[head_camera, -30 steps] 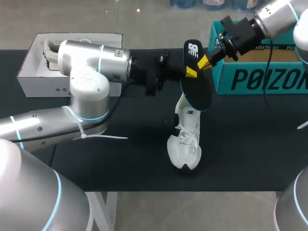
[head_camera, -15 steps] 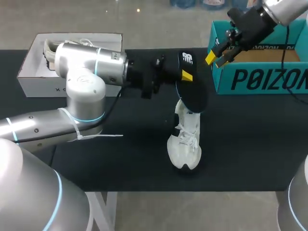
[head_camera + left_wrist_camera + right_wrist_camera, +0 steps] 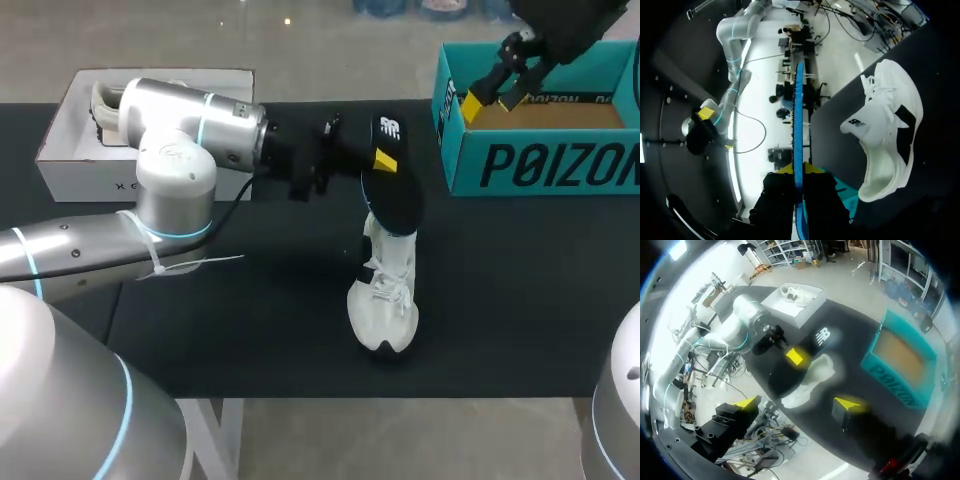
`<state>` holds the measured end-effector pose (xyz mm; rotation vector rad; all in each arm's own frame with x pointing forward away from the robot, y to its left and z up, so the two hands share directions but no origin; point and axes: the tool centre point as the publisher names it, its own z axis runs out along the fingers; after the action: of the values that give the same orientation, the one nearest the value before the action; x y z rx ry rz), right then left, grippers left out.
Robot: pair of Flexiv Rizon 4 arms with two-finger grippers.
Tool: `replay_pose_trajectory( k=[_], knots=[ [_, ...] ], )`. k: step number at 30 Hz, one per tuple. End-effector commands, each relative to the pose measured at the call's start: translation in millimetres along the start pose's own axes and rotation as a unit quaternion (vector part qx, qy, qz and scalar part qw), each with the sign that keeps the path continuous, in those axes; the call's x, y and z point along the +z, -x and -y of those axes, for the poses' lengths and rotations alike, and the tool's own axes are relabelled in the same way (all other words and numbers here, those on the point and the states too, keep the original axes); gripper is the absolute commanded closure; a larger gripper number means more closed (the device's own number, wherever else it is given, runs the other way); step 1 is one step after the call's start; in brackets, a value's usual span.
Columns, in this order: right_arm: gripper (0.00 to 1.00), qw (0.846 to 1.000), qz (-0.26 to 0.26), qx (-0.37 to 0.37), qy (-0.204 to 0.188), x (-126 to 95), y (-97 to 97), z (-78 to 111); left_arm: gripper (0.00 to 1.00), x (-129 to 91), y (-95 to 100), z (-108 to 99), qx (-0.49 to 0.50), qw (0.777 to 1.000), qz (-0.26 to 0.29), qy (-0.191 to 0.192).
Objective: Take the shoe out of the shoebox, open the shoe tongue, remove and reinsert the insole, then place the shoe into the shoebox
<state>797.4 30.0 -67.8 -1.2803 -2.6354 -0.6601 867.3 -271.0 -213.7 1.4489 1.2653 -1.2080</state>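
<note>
Black table mat (image 3: 250, 330) covers the whole work surface in the head view. White lace-up sneaker (image 3: 388, 290) sits just off centre toward 5 o'clock, outside both boxes, sole down, toe at 6 and heel opening at 12. Left gripper (image 3: 380, 158) comes in from 9 o'clock and pinches the black foam insole with a blue underside (image 3: 395, 195), yellow tips clamped on both faces near its heel end. The insole's other end hangs over the sneaker's heel opening. Left wrist view: insole (image 3: 798, 110) is edge-on between the left gripper's (image 3: 799, 170) fingers, and the sneaker (image 3: 887, 130) is off to one side with a clear gap. Teal cardboard shoebox (image 3: 540, 165) sits at 2 o'clock, open, with nothing showing inside. Right gripper (image 3: 488, 98) hovers over the shoebox's 9 o'clock wall, fingers spread wide, gripping nothing; the right wrist view shows the same spread (image 3: 796, 404). White open cardboard box (image 3: 70, 150) at 10 o'clock holds a second pale shoe (image 3: 105, 110).
</note>
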Motion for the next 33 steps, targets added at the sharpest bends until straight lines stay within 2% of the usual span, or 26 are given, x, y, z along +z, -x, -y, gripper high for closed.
replay_pose_trajectory(
  k=[1, 8, 11, 12, 33],
  knots=[
    [0.00, 0.995, 0.101, -0.014, 0.002, -21, -13.3, 1.5, 1.00, 5, -4.9, -4, -0.011, 1.000, 0.000, -0.012],
    [0.00, 0.990, 0.136, -0.035, 0.002, -30, -25.7, -4.9, 1.00, 6, -10.0, -2, -0.026, 1.000, 0.010, -0.014],
    [0.00, 0.986, 0.165, -0.023, -0.005, -33, -28.5, -5.5, 1.00, 5, -12.9, -4, -0.052, 0.999, -0.012, -0.003],
    [0.00, 0.986, 0.165, -0.023, -0.005, -33, -28.5, -5.5, 1.00, 5, -13.7, -3, -0.048, 0.998, -0.034, 0.011],
    [0.00, 0.986, 0.165, -0.023, -0.005, -33, -28.5, -5.5, 1.00, 5, -13.7, -3, -0.048, 0.998, -0.034, 0.011]
  ],
)
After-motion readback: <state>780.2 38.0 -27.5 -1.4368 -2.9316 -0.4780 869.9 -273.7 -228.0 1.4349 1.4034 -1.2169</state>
